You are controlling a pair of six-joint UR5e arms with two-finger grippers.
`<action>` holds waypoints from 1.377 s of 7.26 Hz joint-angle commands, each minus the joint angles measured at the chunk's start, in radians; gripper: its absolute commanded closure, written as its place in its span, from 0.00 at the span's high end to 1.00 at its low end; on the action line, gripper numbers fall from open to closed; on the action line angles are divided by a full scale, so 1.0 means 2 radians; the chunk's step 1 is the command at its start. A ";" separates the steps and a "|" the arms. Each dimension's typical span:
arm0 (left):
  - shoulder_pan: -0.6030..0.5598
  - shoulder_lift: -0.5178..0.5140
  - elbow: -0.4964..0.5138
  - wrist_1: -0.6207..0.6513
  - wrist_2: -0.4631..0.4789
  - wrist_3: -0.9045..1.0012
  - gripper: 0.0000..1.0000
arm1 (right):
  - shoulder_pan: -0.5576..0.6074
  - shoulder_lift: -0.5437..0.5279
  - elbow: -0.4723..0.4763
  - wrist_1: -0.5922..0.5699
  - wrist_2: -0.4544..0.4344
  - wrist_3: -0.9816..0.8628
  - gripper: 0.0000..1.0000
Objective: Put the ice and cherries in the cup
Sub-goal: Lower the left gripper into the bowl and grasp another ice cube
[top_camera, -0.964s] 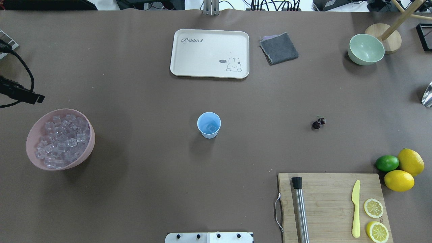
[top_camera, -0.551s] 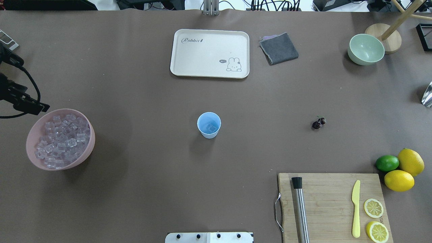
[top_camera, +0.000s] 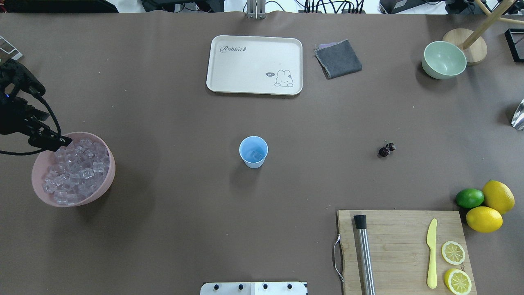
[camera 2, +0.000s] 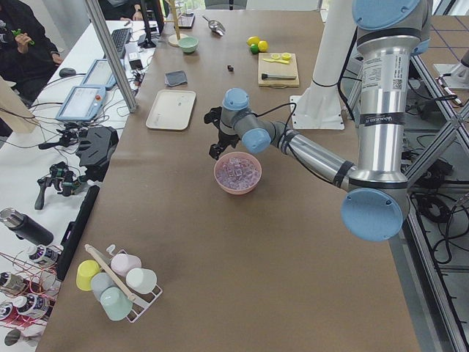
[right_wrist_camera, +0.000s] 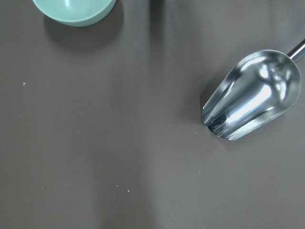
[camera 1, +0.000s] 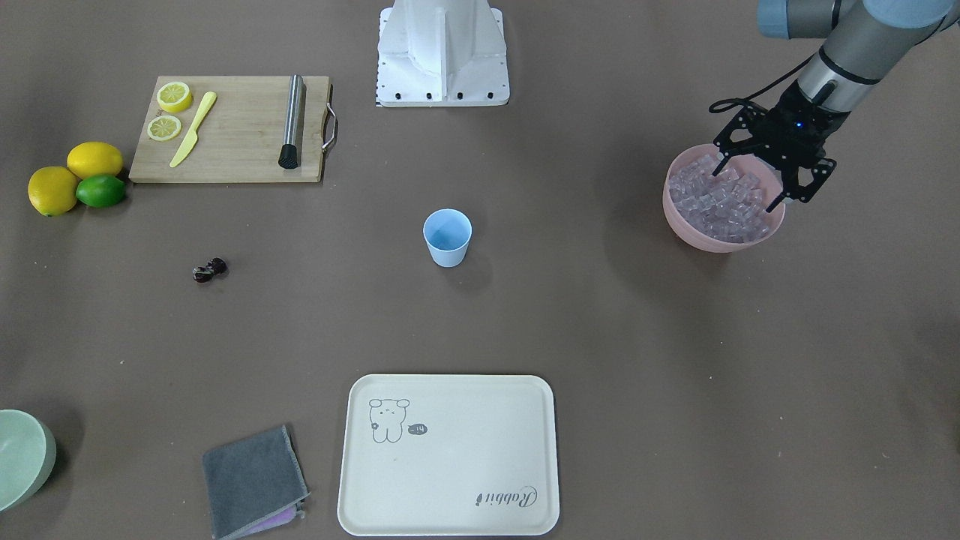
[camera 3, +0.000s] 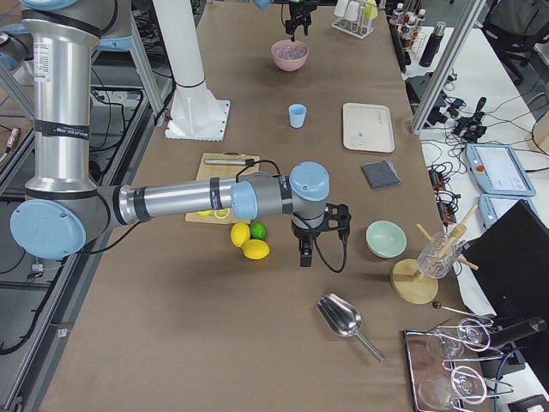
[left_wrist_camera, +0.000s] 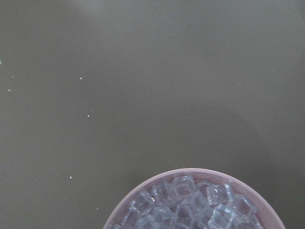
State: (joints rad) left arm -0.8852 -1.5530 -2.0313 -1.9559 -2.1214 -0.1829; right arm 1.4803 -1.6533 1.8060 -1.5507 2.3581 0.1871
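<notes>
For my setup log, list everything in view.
cup: one, blue, centre, cube inside
pink bowl: one, left side
ice: many, clear, pink bowl
cherries: pair, dark, right of cup
tray: one, cream, far side
cloth: one, grey, beside tray
green bowl: one, far right
board: one, wooden, near right
lemons: two, yellow, beside board
lime: one, green, beside lemons
knife: one, yellow, on board
lemon halves: two, yellow, on board
rod: one, metal, on board
scoop: one, metal, right end
left gripper: open, over pink bowl's rim
right gripper: open, near scoop
</notes>
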 commanded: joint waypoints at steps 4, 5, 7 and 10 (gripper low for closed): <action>0.025 -0.004 0.032 -0.011 -0.002 0.001 0.76 | 0.000 0.005 -0.010 -0.002 0.003 0.002 1.00; 0.028 -0.016 0.038 -0.013 -0.005 0.000 0.76 | 0.000 0.009 -0.009 -0.005 0.007 0.002 1.00; 0.037 -0.024 0.045 -0.012 -0.007 0.000 0.76 | 0.000 0.008 -0.013 -0.004 0.004 0.005 1.00; 0.038 -0.017 0.047 -0.013 -0.025 0.012 0.75 | 0.001 0.003 -0.007 -0.003 0.006 0.007 1.00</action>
State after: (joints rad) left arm -0.8108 -1.5901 -1.9405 -1.9827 -2.1617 -0.1756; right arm 1.4816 -1.6442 1.7866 -1.5576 2.3674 0.2001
